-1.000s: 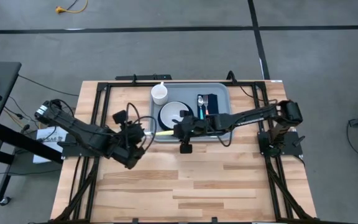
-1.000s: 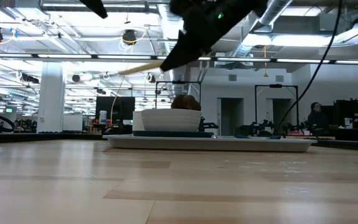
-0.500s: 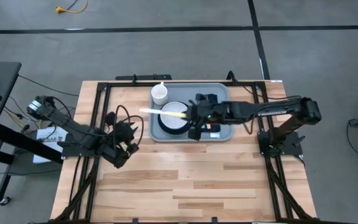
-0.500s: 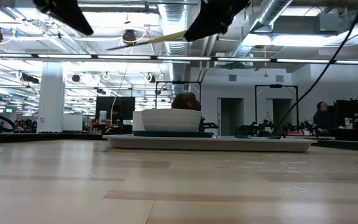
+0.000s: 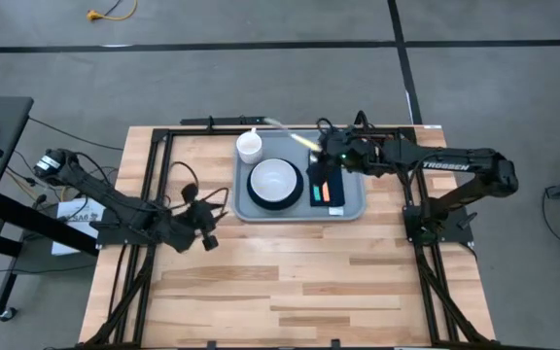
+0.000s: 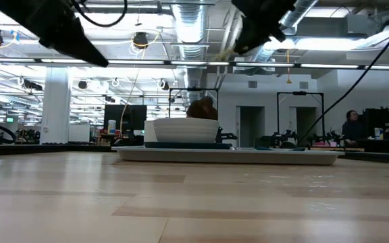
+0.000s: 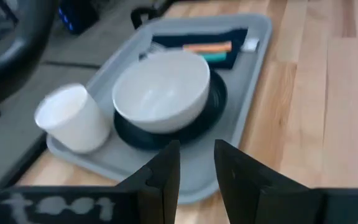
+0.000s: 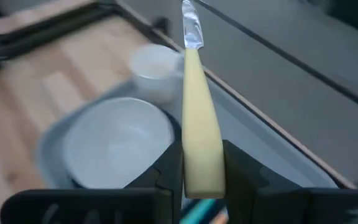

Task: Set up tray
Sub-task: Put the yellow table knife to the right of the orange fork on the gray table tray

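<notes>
Since the earlier frame the right tool (image 5: 331,148) has swung from above the bowl (image 5: 274,180) to the tray's (image 5: 350,209) far right corner, clenched on a yellow-handled knife (image 8: 199,134) (blade toward the cup (image 5: 249,147)). The tray sits at the surface's (image 5: 299,292) far edge. The left tool (image 5: 207,227), fingers slightly parted, holding nothing, hangs near the tray's left side.

Bright, even overhead light with faint shadows; both wrist views are blurred, ceiling lamps glare in the low view
</notes>
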